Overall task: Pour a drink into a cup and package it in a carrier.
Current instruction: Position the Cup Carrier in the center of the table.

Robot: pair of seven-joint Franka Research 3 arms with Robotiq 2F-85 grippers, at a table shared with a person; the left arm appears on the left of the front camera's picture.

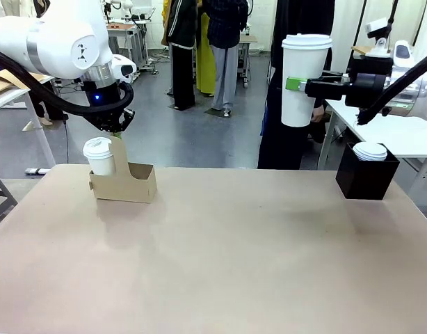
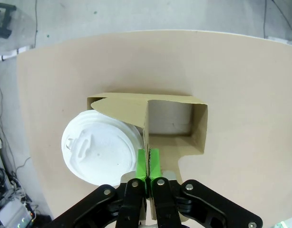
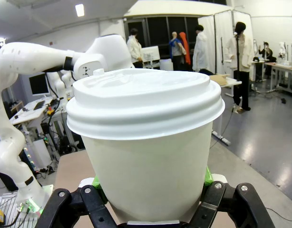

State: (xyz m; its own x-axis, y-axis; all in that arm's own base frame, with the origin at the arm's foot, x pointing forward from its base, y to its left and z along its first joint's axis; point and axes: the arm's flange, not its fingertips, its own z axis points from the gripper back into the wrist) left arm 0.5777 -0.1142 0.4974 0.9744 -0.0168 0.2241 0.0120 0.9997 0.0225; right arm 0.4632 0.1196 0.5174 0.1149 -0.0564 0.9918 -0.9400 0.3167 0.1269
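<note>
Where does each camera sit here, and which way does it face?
Front: fixed between the arms, facing across the table; left gripper on the carrier, right gripper holds the held cup aloft.
Left wrist: looks down its shut fingers at the carrier and the seated cup.
Right wrist: looks level along its fingers at the held cup; left arm behind.
Shared: front and left wrist both show carrier and seated cup.

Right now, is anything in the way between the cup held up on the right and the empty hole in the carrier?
Nothing visible. Bare table lies between the raised cup and the carrier, and its free hole is open. The left tool pinches the handle tab right beside that hole.
</note>
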